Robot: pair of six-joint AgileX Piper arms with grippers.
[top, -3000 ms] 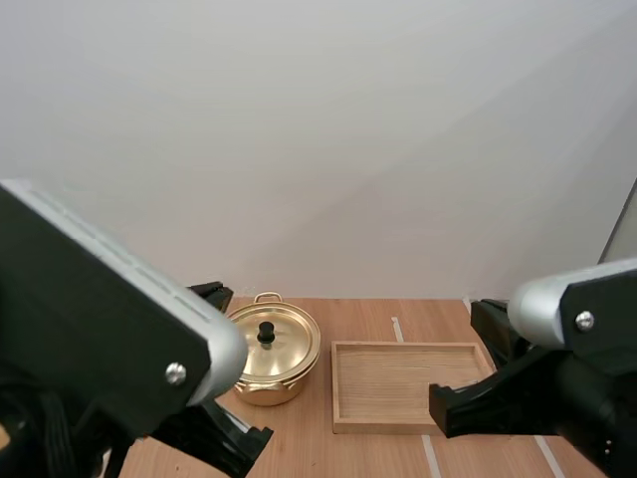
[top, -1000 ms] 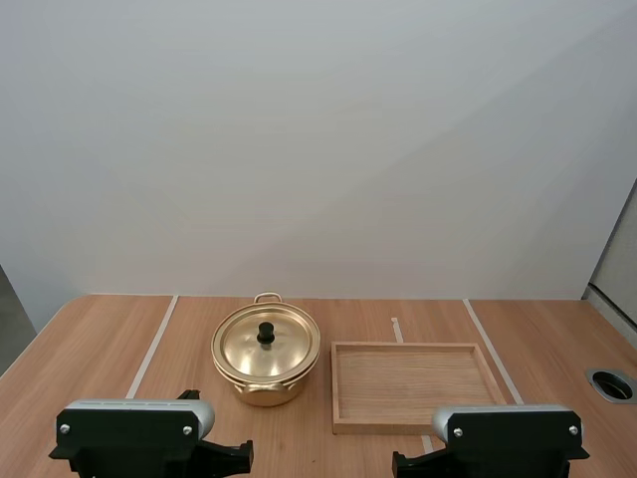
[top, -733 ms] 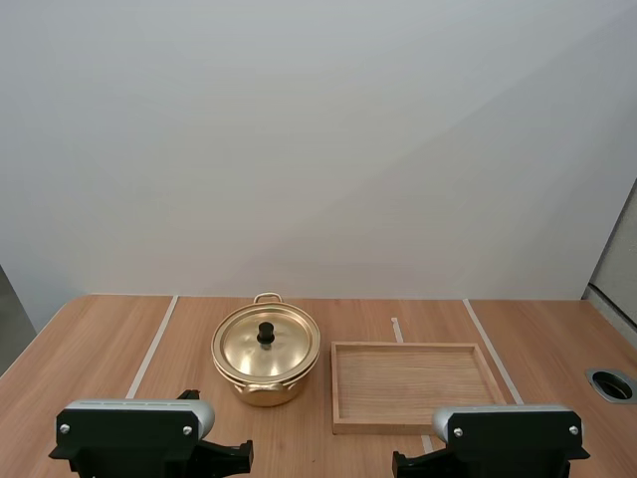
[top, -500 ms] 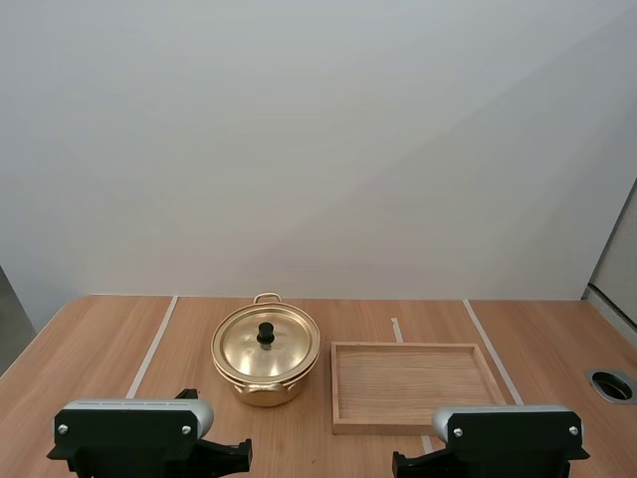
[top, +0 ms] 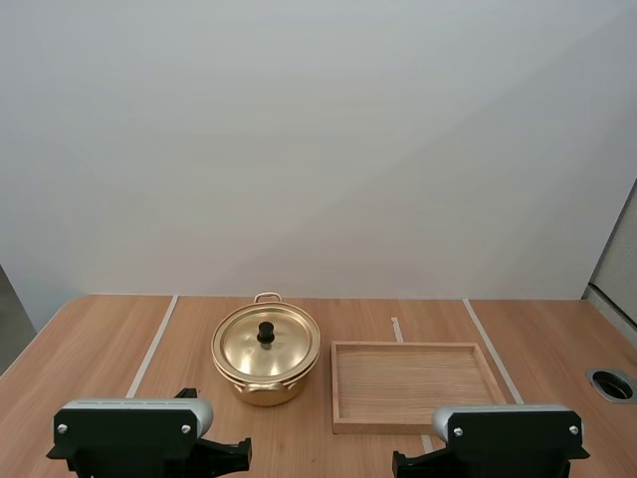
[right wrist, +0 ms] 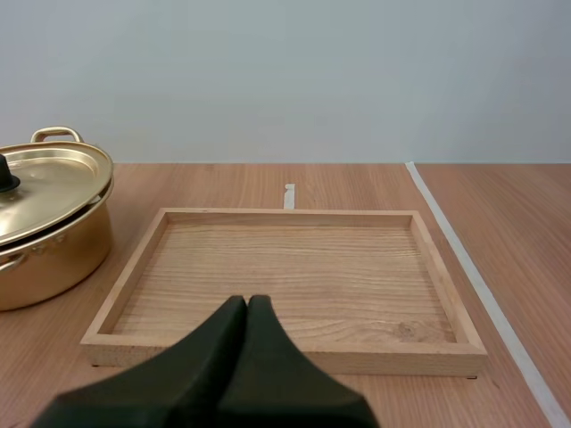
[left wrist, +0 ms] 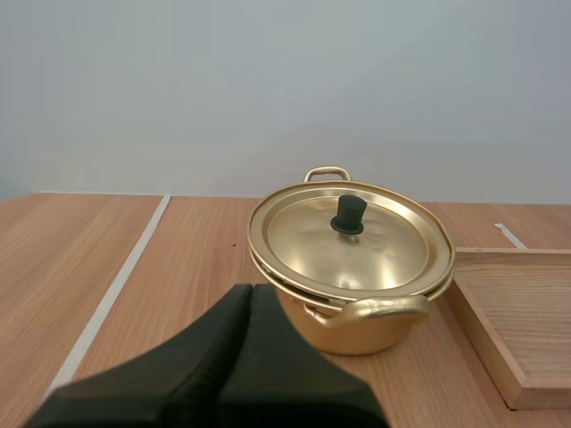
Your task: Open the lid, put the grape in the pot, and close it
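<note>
Wooden and bare in most places, the surface (top: pixel 100 339) carried just two things; the left fingers (left wrist: pixel 247 308) lay pressed together with nothing between them, above the table and near the pot (left wrist: pixel 357 325), pointing at it; the right fingers (right wrist: pixel 247 316) were pressed together too, holding nothing, just in front of the wooden tray (right wrist: pixel 285 352). Both arms sat pulled back at the near edge, so nothing was in their way. The lid (top: pixel 267 342) sat flat on the pot with its black knob (top: pixel 266 333) standing up in the middle, easy to pinch; the tray lay just beside the pot, with nothing in it. No grape could be seen; it may have been shut inside the pot, or it may not have been brought yet; the closed lid hid the answer.
</note>
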